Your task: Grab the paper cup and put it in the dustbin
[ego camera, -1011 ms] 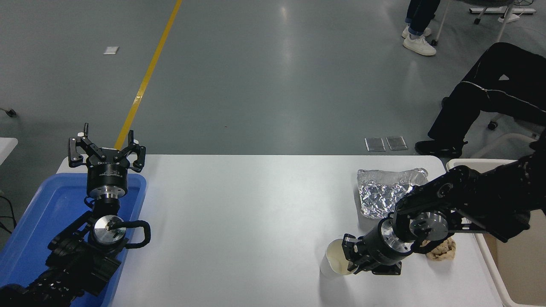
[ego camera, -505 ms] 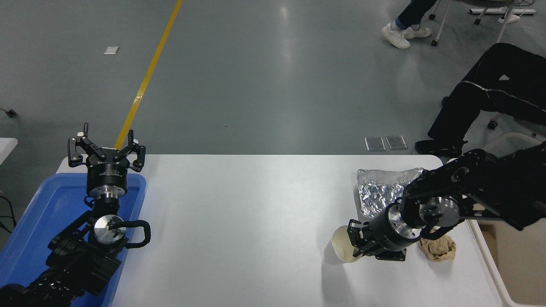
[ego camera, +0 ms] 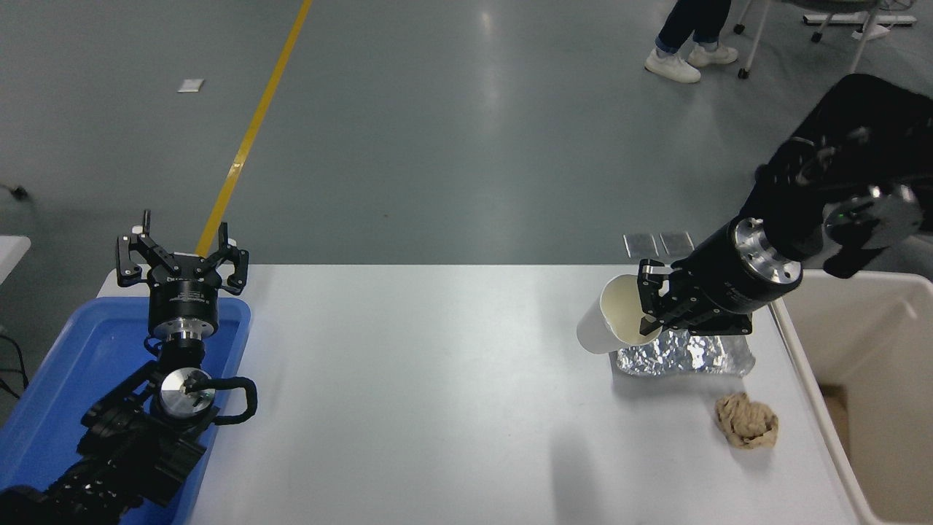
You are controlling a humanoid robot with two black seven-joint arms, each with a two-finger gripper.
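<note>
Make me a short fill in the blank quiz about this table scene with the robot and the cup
1. The right gripper holds the paper cup above the ____.
2. The crumpled brown paper ball lies on the white ____.
3. The left gripper is parked over the ____ tray.

Missing words: foil; table; blue

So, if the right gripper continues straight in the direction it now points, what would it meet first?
Beyond the white paper cup held by the right gripper, the foil or the white table beside it: the gripper points mostly down, though depth is unclear.
</note>
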